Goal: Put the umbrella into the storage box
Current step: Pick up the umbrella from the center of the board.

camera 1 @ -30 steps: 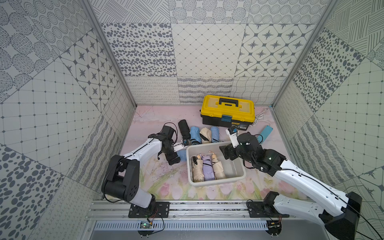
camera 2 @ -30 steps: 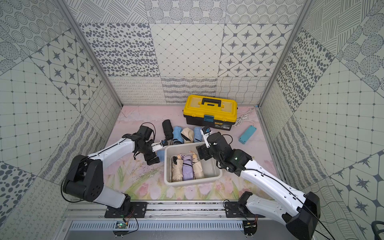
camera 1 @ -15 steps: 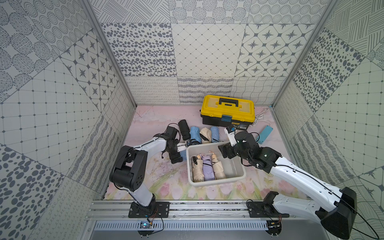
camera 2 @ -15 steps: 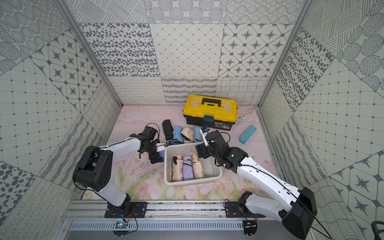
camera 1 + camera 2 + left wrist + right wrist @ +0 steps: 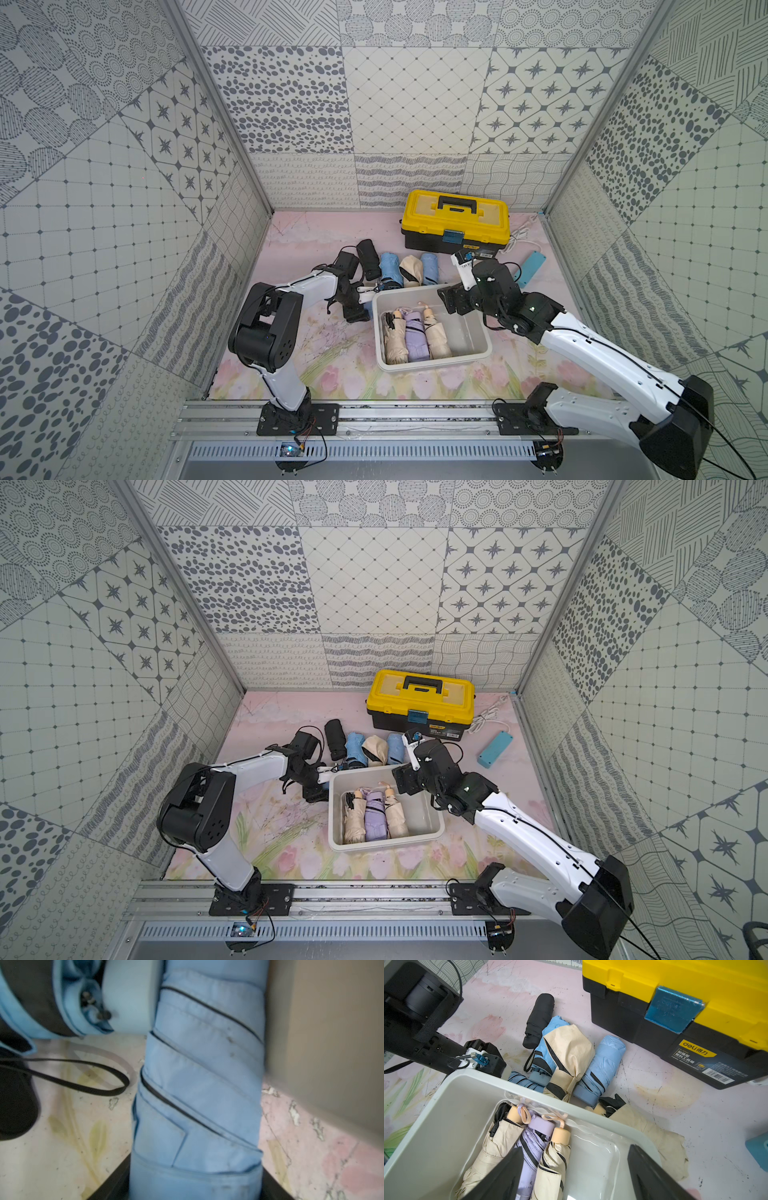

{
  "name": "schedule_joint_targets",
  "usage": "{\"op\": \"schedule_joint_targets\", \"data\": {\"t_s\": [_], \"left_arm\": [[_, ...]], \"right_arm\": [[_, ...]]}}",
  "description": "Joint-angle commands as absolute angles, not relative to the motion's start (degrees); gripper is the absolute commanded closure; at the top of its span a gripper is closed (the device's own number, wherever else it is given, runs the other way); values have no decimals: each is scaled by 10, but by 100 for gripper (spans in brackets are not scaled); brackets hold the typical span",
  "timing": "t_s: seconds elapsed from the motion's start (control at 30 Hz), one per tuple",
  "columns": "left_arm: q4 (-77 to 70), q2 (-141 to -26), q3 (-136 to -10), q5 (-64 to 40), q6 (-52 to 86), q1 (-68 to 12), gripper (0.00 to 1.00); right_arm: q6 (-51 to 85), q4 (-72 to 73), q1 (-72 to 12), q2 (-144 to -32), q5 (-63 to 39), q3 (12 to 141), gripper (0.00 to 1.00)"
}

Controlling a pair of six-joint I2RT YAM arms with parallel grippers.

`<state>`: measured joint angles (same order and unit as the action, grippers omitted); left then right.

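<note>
Having been spread, the left gripper (image 5: 380, 287) is now closing on a blue umbrella (image 5: 197, 1084), judged ready for the box (image 5: 436, 362).

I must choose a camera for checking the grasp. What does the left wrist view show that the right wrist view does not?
Only left wrist: the blue umbrella close up, between the fingers of the left gripper. Only right wrist: the three umbrellas inside the storage box, the yellow toolbox, the open right gripper. Both: that blue umbrella, partly, the storage box, and the floral mat.
</note>
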<state>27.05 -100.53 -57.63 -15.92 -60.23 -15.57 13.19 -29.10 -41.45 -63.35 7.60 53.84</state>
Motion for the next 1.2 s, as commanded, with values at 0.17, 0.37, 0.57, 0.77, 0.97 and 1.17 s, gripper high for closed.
{"op": "schedule_joint_targets", "data": {"t_s": [0.17,0.37,0.57,0.77,0.97,1.17], "left_arm": [[308,-1000,-575,-163,-629,-158,46],[343,-958,-563,-137,-634,-143,49],[387,-893,-540,-113,-626,-119,51],[399,-839,-516,-75,-604,-84,52],[385,-824,-526,-56,-545,-71,53],[362,-782,-529,-44,-481,-60,54]], "right_arm": [[144,-258,-412,-621,66,537,16],[147,-254,-411,-602,60,521,16],[142,-240,-411,-587,46,505,16],[142,-219,-411,-570,33,485,17],[140,-210,-412,-546,22,470,17],[142,-212,-412,-512,16,461,17]]}}
